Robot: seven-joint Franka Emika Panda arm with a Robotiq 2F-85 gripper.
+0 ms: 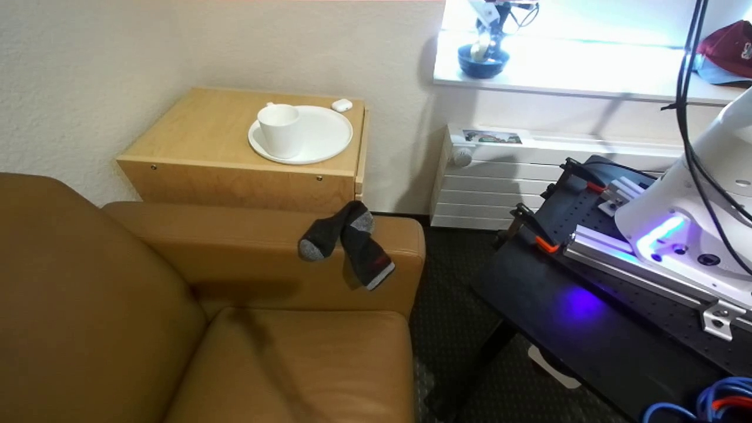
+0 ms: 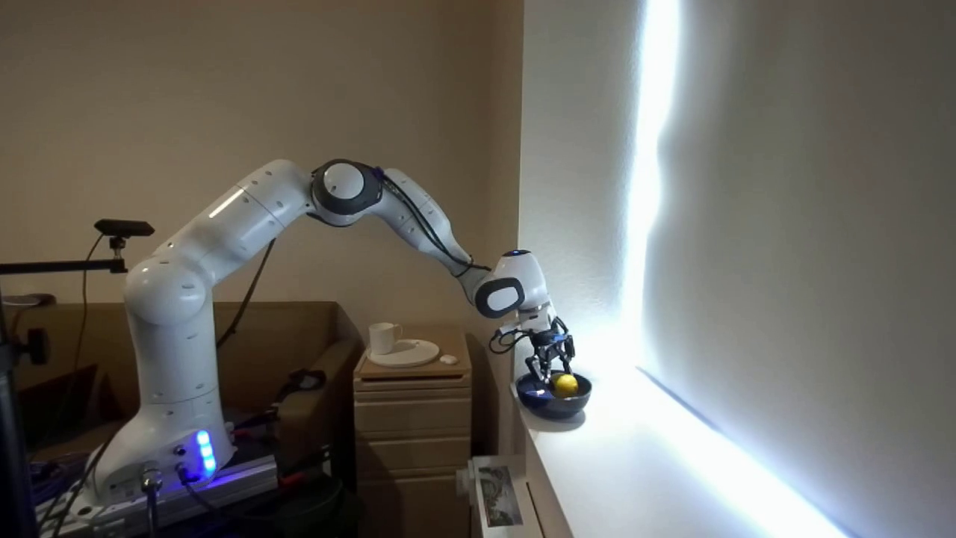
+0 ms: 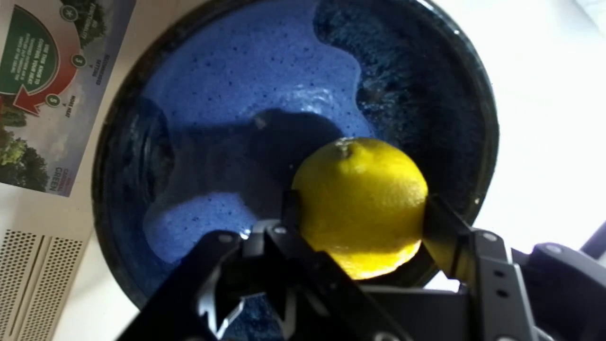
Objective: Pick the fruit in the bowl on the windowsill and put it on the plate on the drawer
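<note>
The yellow fruit [image 2: 565, 385] [image 3: 362, 175] is inside the blue bowl [image 2: 549, 407] [image 3: 222, 71], near one side of it. The bowl stands on the white windowsill [image 2: 635, 463] [image 1: 558, 70]. My gripper [image 2: 553, 376] [image 3: 362, 207] points down into the bowl with a finger against each side of the fruit. It looks shut on the fruit; whether the fruit touches the bowl is hard to tell. The white plate [image 1: 329, 132] [image 2: 420, 353] lies on the tan wood drawer [image 1: 200, 129] [image 2: 413, 422] in both exterior views.
A white mug [image 1: 281, 132] stands on the plate, with a small white case [image 1: 341, 105] beside it. A brown sofa [image 1: 252, 235] with dark socks [image 1: 352, 241] stands before the drawer. A radiator [image 1: 487, 182] is below the sill; a maroon cap [image 1: 728, 50] lies on the sill.
</note>
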